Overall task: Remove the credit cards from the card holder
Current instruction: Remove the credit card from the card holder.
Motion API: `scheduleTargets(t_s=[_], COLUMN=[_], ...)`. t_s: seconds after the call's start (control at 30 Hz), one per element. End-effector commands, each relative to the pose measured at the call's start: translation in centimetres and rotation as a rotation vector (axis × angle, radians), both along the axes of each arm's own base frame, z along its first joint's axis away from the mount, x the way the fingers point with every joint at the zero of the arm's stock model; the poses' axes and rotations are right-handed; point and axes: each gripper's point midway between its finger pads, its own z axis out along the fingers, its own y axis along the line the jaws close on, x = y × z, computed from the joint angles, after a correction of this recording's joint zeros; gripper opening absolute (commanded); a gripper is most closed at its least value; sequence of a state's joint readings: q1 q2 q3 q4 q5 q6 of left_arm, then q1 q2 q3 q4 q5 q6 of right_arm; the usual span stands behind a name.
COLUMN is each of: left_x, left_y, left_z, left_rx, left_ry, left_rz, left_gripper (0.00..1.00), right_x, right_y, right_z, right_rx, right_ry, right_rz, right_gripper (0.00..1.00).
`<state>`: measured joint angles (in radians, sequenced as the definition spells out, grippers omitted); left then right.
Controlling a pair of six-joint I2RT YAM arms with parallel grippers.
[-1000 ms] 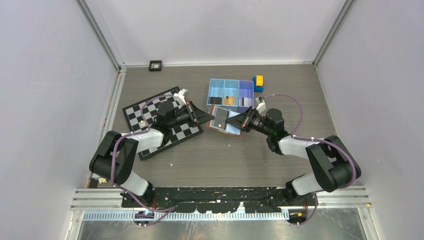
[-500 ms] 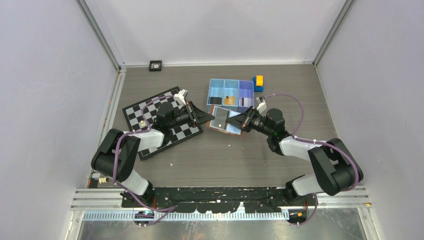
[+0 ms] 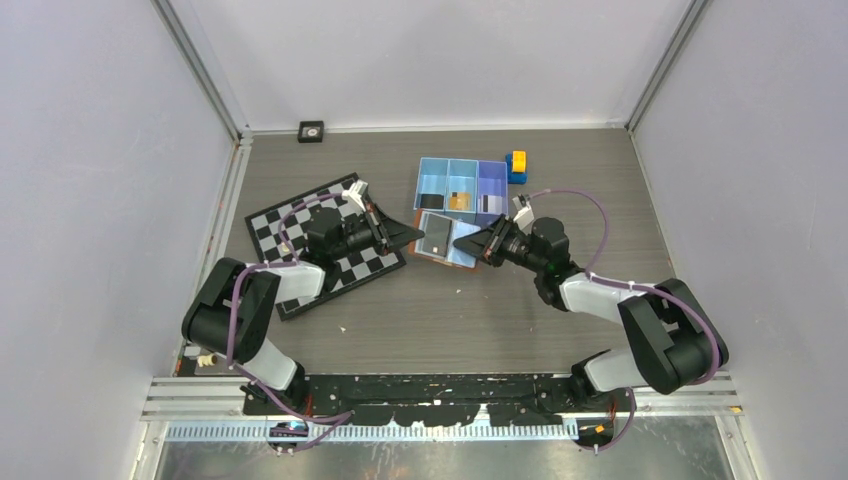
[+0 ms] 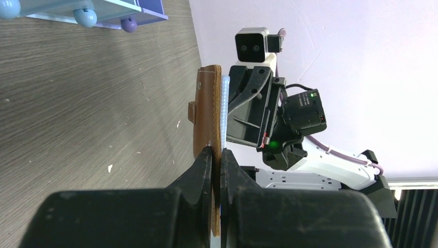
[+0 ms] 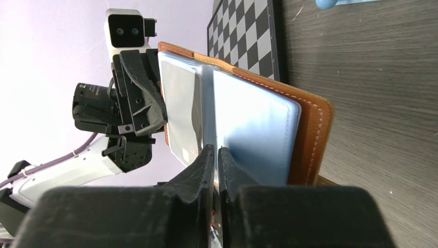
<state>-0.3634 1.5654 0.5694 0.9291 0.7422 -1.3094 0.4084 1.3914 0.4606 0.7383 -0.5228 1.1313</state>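
The brown card holder hangs open above the table between my two grippers, just in front of the blue tray. My left gripper is shut on the edge of its brown cover. From the opposite side my right gripper is opening around a thin inner leaf between the clear sleeves. A pale blue sheet fills one sleeve; I cannot tell whether it is a card. One flat credit card lies in each of the tray's compartments: a dark one, a tan one and a dark-and-white one.
A black-and-white chessboard lies under the left arm with a small pale piece on it. A yellow-and-blue block stands at the tray's right end. A small black square object sits by the back wall. Walls close in on three sides.
The left gripper drew slightly left and closed again on the cover. The holder's upper face still shows dark grey. The right gripper began to open.
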Motion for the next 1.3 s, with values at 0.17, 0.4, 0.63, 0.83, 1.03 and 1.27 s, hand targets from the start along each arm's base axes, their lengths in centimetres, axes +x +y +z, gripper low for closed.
scheduleTargets(t_s=[0.17, 0.4, 0.63, 0.83, 1.03, 1.27], left_x=[-0.2, -0.5, -0.6, -0.6, -0.5, -0.6], left_y=[-0.4, -1.1, -1.2, -1.2, -1.2, -1.5], left_z=[2.1, 2.1, 2.3, 2.3, 2.1, 1.9], left_rx=[-0.052, -0.053, -0.053, -0.053, -0.052, -0.049], left_ry=[-0.083, -0.083, -0.089, -0.089, -0.086, -0.08], left_rz=[-0.027, -0.052, -0.057, -0.057, -0.057, -0.064], left_gripper=[0.0, 0.0, 0.0, 0.0, 0.0, 0.0], right_x=[-0.3, -0.4, -0.3, 0.2, 0.0, -0.2], right_y=[0.9, 1.4, 1.4, 0.7, 1.0, 1.3], right_z=[3.8, 3.9, 3.9, 2.1, 2.9, 3.6], right_rx=[0.123, 0.145, 0.152, 0.023, 0.061, 0.11], right_ry=[-0.117, -0.11, -0.099, -0.059, -0.083, -0.09], right_rz=[0.07, 0.091, 0.092, 0.041, 0.058, 0.079], right_gripper=[0.43, 0.42, 0.43, 0.46, 0.46, 0.46])
